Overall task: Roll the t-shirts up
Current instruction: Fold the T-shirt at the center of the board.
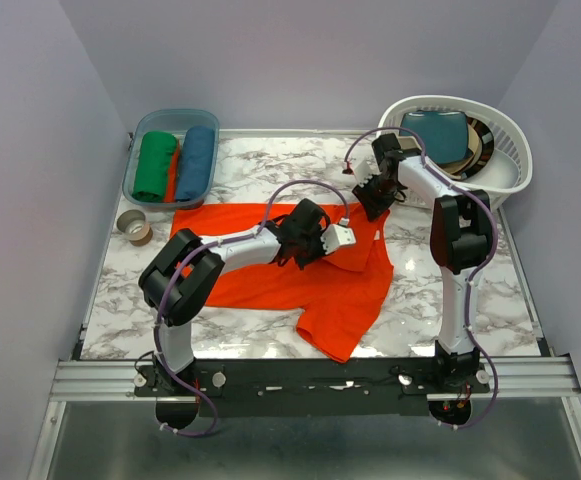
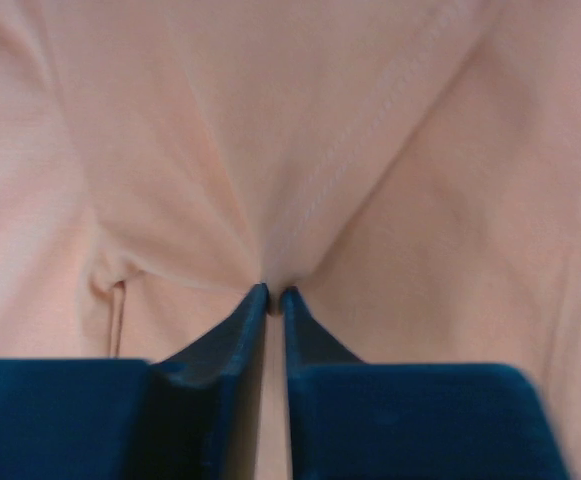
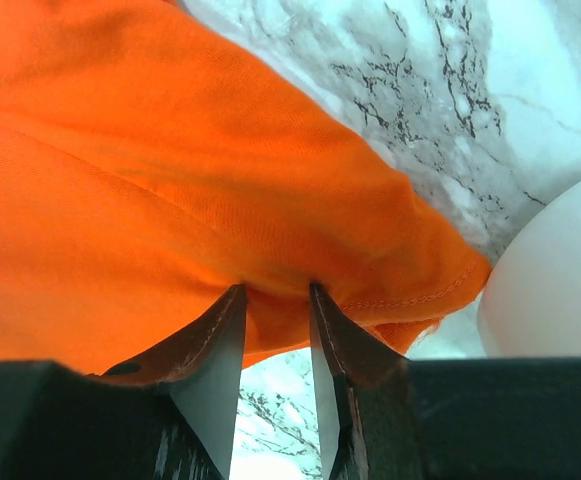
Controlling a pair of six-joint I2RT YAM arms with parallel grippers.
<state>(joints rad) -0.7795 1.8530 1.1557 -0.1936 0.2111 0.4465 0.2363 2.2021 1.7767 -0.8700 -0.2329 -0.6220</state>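
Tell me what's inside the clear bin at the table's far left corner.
The bin holds a green roll and a blue roll, with an orange-red strip between. Anything beneath is covered.

Setting: robot lab test cell | Evidence: marble-patterned table (image 1: 415, 310) boxed in by plain lilac walls (image 1: 30, 150); left arm (image 1: 185, 280) and right arm (image 1: 460, 240) bolted to aluminium rail (image 1: 310, 375) at near edge
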